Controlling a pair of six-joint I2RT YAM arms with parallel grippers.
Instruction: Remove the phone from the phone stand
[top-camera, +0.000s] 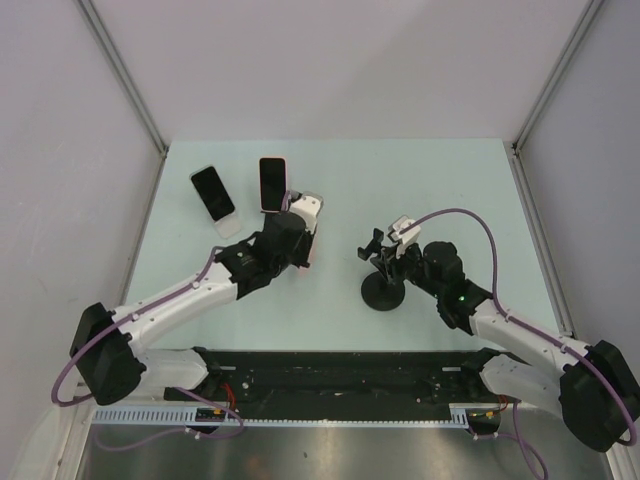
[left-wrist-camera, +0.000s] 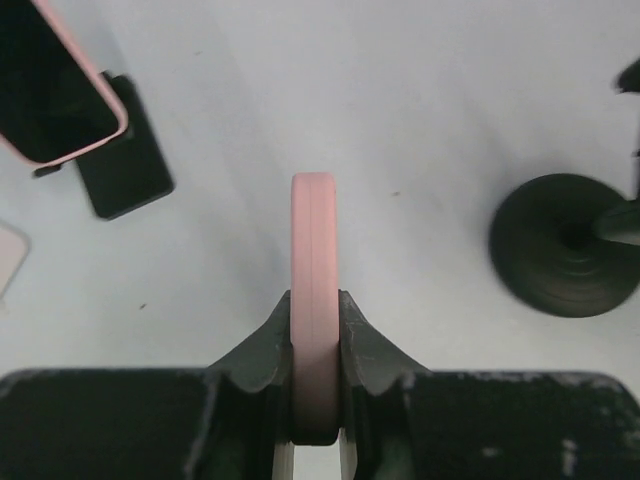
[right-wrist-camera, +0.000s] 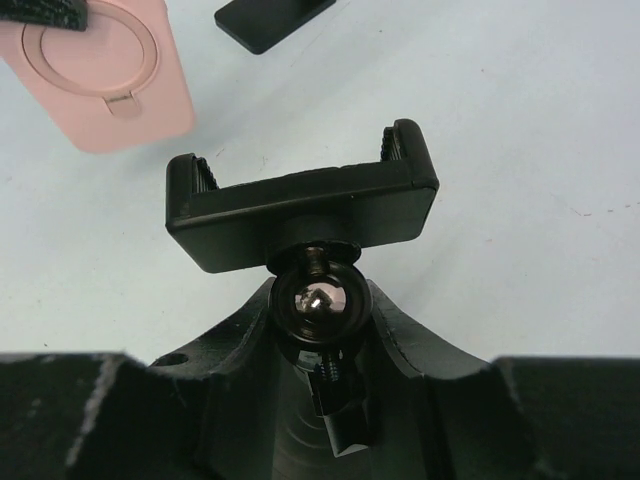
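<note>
Where the left gripper (left-wrist-camera: 315, 302) closes on it, we see the phone (left-wrist-camera: 314, 230) out of the phone stand (top-camera: 383, 290) and held well to that stand's left, above the pale table (top-camera: 440, 180). It stands on edge, its pink rim turned toward the left wrist camera, and its long axis seems to run out ahead of the fingers, toward the far side of the table. Its pink back with a ring mount faces the stand. We cannot tell whether its far end touches the table. Our left arm reaches diagonally forward and inward from its base, forearm low, jaws pinched flat against the phone's two faces. Our right arm reaches forward and inward from the other side, and the right gripper (right-wrist-camera: 320, 295) is clamped on the stand's ball joint (right-wrist-camera: 318, 300) just below the empty cradle (right-wrist-camera: 300, 205), whose prongs point up. Farther left, a black phone (top-camera: 212, 194) and a pink-cased phone (top-camera: 272, 183) rest propped on stands.
</note>
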